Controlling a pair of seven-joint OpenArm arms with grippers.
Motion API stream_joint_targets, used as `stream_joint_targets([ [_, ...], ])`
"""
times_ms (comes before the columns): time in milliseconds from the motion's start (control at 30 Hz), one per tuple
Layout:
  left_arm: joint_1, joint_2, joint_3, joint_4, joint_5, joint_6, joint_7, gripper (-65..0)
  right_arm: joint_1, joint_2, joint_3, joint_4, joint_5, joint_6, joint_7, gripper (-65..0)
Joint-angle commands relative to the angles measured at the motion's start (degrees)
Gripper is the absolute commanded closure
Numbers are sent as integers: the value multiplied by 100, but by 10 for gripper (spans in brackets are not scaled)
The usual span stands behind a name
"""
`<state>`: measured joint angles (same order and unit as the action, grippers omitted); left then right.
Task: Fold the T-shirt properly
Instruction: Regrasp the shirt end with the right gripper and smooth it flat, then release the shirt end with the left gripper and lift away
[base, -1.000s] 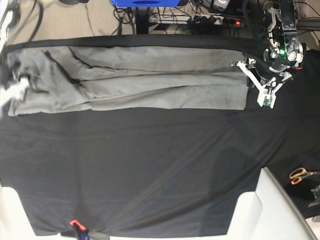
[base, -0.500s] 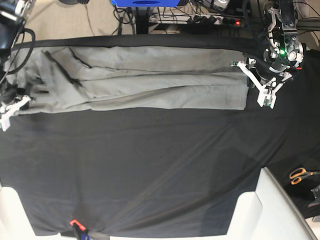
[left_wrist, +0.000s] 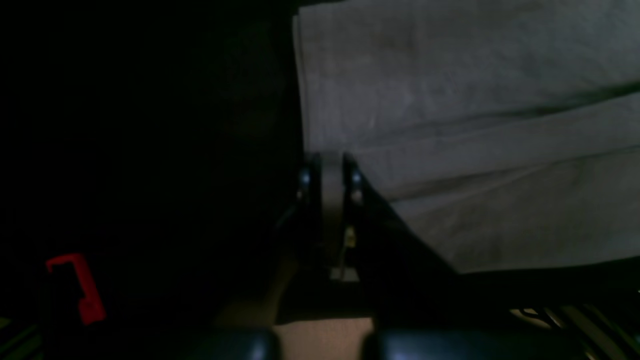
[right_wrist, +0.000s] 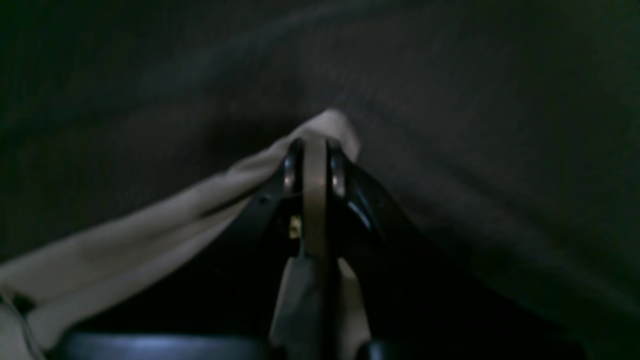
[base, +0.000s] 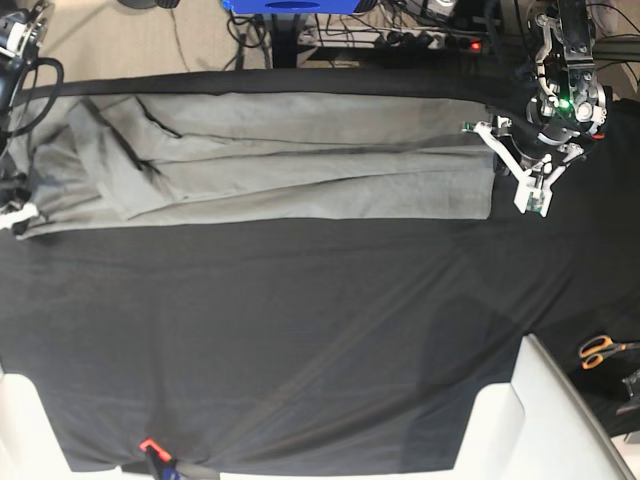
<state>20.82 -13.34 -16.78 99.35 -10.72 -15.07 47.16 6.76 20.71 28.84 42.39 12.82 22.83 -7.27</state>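
T-shirt: the grey T-shirt (base: 270, 160) lies as a long folded band along the far edge of the tabletop, running nearly from the left corner toward the right one, creased lengthwise.
Right gripper: the right gripper (right_wrist: 315, 145) is pinched tight on a bunched grey fold of the shirt's end at the far left corner; the cloth wraps over its tips.
Left gripper: the left gripper (left_wrist: 327, 170) sits at the shirt's straight edge near the far right corner; its jaws are closed together with nothing between them.
Table cloth: the black table cloth (base: 320, 340) covers the top, bare toward the near edge.
Scissors: orange-handled scissors (base: 600, 350) lie off the right edge.
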Motion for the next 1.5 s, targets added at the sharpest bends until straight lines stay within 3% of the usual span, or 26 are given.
stream_joint_targets([
  [0,-12,-59,-24,83,-5,17,-69,0,-30,122,136,284,50,-160,274,-8],
  [100,-20,-68,-24,83,-5,17,-69,0,-373,-168,408,1198,59,-362,388,-8],
  [267,-38,-50,-15,83,-66,17,-61,0,-927,-546,540,2561,32,-380,362,-8],
  [400,-55,-41,-15,83,-66,17,-69,-253,-1129,-678,540,3097,32,-344,37,-9],
  [533,-249,55,-15,83,-66,17,-78,-351,-1164,-686,540,3238,32,-336,-245,-9],
  [800,-495,310,-279,417,-84,-9,-78,-637,-1481,-801,531,3387,32,-336,-245,-9],
  [867,-416,293,-613,408,-409,-97,-78,-650,-1630,-809,531,3581,32,-336,-245,-9],
  [900,-337,266,-850,329,-743,-317,-52,-650,-1727,-845,531,3669,32,-336,-245,-9],
  [1033,32,-156,-1632,-524,-2211,-1768,-69,-650,-2000,-897,531,3932,32,-336,-227,-9],
  [1133,50,-349,-1641,-1447,-2528,-2374,-87,-650,-2079,-906,531,3941,32,-336,-218,-9],
  [1333,-117,-103,-1632,-2089,-2502,-2493,-377,-650,-2087,-924,531,3941,32,-336,-218,-9],
  [1467,-284,-85,-1114,-2423,-2502,-2493,-456,-650,-2096,-932,531,3941,32,-336,-218,-9],
])
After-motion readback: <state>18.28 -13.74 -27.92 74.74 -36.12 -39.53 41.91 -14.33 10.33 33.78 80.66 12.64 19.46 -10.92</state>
